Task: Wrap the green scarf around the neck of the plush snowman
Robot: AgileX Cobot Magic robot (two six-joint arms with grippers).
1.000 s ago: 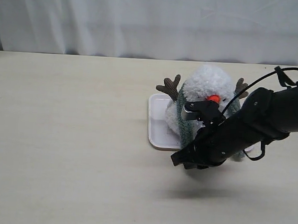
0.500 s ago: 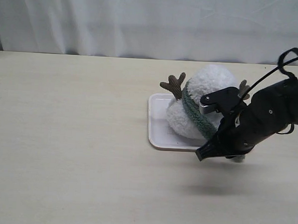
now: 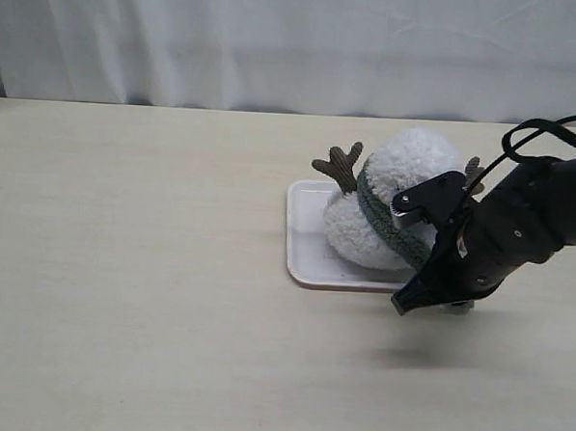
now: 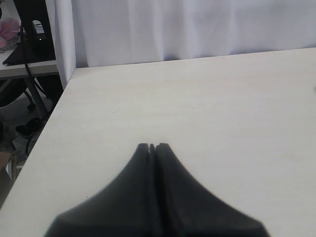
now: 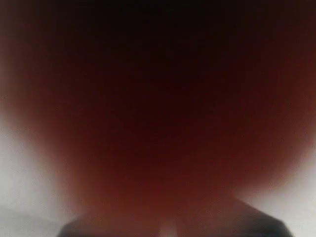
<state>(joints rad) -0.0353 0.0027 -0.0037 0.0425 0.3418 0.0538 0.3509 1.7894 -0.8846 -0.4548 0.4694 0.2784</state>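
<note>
The plush snowman (image 3: 380,206) leans on a white tray (image 3: 302,247), its head ball up and to the right and its face hidden. The green scarf (image 3: 388,229) runs as a slanted band across the snowman's neck (image 3: 371,196). My right gripper (image 3: 416,200) sits against the scarf at the front of the toy, and the black arm covers the snowman's right side. A dark red blur fills the right wrist view, so the jaws there are unreadable. In the left wrist view my left gripper (image 4: 152,146) is shut over bare table, holding nothing.
A brown branch arm (image 3: 337,166) sticks up at the left of the toy and another (image 3: 475,171) shows behind my right arm. A white curtain (image 3: 278,41) hangs behind the table. The table's edge (image 4: 59,103) with a stand beyond shows in the left wrist view.
The snowman has tipped and turned, so its orange nose no longer shows and the scarf now reads as a diagonal band. My right arm has shifted to the right.
</note>
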